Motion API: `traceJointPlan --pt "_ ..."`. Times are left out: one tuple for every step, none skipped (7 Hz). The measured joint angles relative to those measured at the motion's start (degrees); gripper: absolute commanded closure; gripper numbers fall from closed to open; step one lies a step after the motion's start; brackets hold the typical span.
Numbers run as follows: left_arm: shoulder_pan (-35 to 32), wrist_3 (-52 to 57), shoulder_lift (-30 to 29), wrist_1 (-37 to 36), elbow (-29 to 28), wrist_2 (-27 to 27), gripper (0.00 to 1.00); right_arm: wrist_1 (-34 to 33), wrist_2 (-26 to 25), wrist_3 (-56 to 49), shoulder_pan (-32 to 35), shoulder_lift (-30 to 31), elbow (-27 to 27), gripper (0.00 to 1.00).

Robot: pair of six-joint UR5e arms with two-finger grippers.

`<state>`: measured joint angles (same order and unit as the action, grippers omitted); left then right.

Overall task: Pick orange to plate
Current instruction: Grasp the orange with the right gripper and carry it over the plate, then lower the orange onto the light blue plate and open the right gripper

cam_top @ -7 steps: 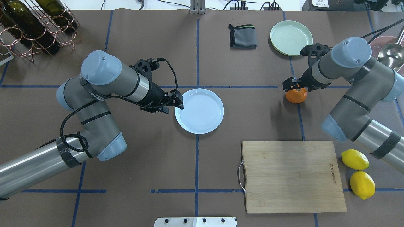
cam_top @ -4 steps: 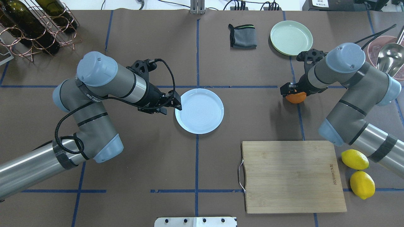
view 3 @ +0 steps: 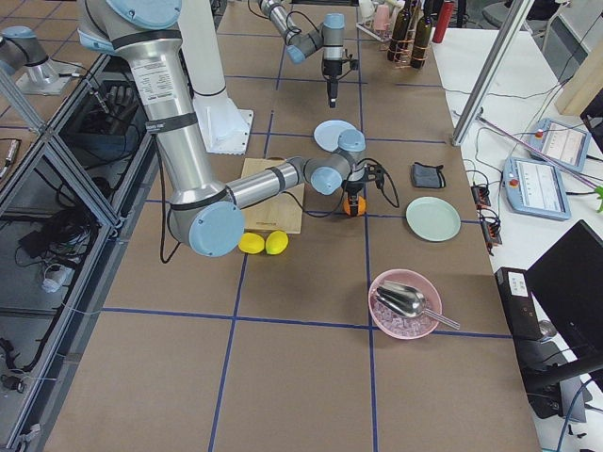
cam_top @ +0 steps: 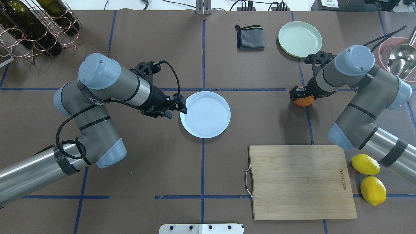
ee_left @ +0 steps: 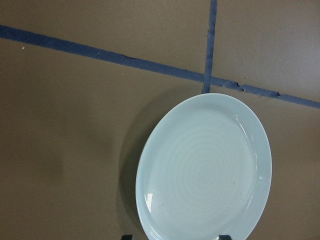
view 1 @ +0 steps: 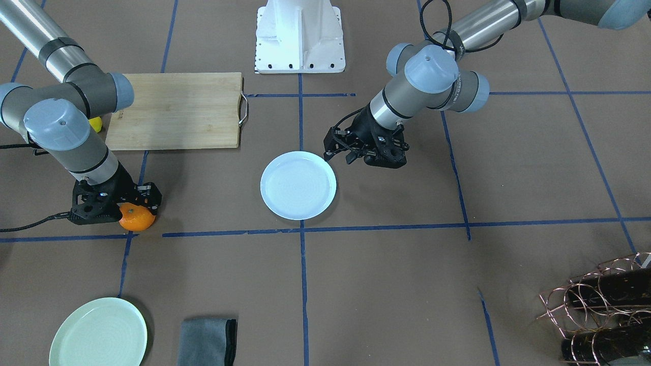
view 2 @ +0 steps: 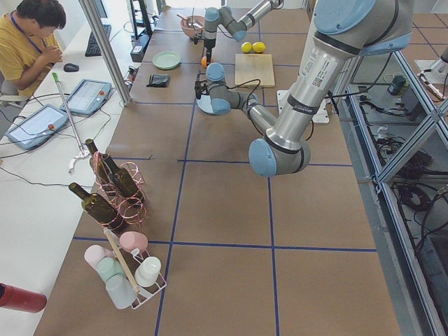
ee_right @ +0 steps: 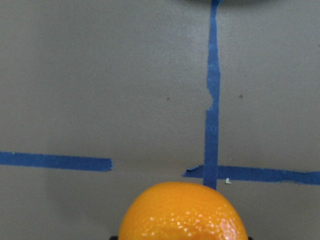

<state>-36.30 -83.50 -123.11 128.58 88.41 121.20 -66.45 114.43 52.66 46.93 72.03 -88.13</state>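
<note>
The orange (cam_top: 304, 102) rests on the table at the right, on a blue tape cross. My right gripper (cam_top: 302, 96) has come down over it, with a finger against each side, and is shut on it. The front view shows the orange (view 1: 137, 218) sticking out below the gripper (view 1: 133, 206). It fills the bottom of the right wrist view (ee_right: 184, 212). The pale blue-white plate (cam_top: 205, 114) lies empty at the table's middle and also shows in the front view (view 1: 298, 185). My left gripper (cam_top: 179, 109) hovers open at the plate's left rim, holding nothing.
A mint-green plate (cam_top: 300, 39) and a folded grey cloth (cam_top: 249, 37) lie at the back. A wooden cutting board (cam_top: 300, 182) sits front right with two lemons (cam_top: 365, 164) beside it. A wine-bottle rack (cam_top: 35, 26) is back left. A pink bowl with a metal scoop (cam_top: 400, 55) is at the right edge.
My right gripper has dropped lower over the orange and covers more of it. The left arm has barely moved, its gripper still at the plate's rim.
</note>
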Motion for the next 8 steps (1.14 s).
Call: traceJointPlan --pt "0.0 0.0 0.0 0.0 0.1 0.0 0.35 -0.2 0.0 0.3 0.0 -0.9 -0.9 1.0" --pt "-0.1 0.0 0.2 0.0 0.8 0.0 0.35 -0.6 0.1 2.8 -0.3 -3.3 -2.2 1.0" --pt "-0.4 -0.1 1.1 -0.1 3.0 0.0 0.35 -0.7 -0.2 9.2 -2.0 -6.9 -3.0 1.0" --pt "-1.0 -0.1 2.8 -0.1 6.0 0.1 0.35 -0.7 -1.7 16.9 -5.2 -11.0 -3.1 1.0" --pt "-1.8 -0.1 4.5 -0.1 8.8 0.3 0.35 -0.7 -5.6 24.5 -9.7 -15.0 -2.8 1.0" --pt "-2.4 -0.1 5.6 -0.1 10.3 0.3 0.35 -0.8 -9.3 29.5 -13.4 -18.1 -2.2 1.0" --pt "-2.7 -0.1 6.1 -0.1 10.8 0.2 0.35 -1.1 -11.2 32.2 -15.9 -20.1 -1.3 1.0" --pt "-2.8 -0.1 6.2 -0.1 10.8 0.2 0.35 -1.3 -12.5 33.9 -17.6 -21.5 0.4 1.0"
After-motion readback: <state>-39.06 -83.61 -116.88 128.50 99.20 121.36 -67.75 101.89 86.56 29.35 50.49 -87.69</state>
